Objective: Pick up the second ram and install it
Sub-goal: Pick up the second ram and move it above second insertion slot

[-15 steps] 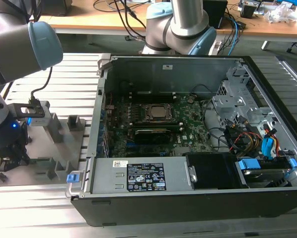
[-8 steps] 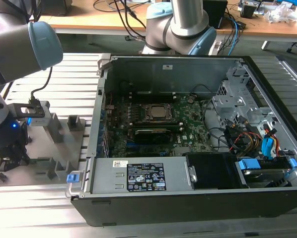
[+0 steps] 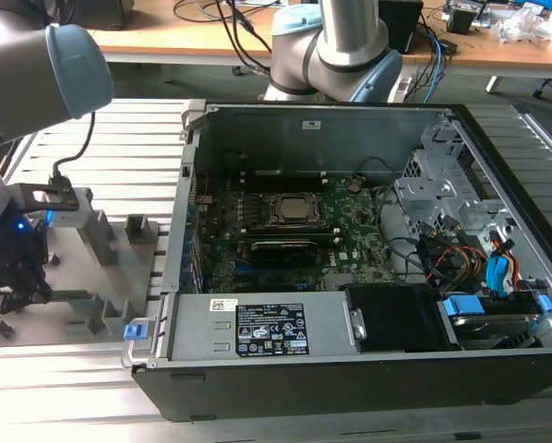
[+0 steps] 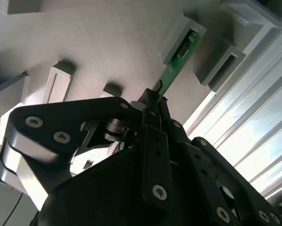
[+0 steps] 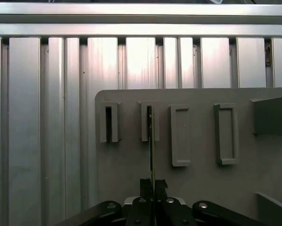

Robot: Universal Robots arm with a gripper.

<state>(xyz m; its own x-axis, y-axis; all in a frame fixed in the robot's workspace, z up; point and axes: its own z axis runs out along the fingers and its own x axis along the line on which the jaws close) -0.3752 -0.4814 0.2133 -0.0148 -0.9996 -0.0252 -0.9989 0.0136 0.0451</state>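
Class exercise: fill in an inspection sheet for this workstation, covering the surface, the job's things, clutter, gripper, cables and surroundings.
Surface: ribbed aluminium table carrying a grey slotted holder and an open computer case.
Job's things: second ram, far end in a holder slot.
Clutter: crumpled white item on the wooden desk.
Grippers: the gripper is shut on the second ram.
Cables: coloured bundle inside the case; black leads on the desk.
Surroundings: arm base behind the case.

Slotted aluminium table (image 3: 133,138): grey holder plate (image 5: 202,188), open computer case (image 3: 350,392).
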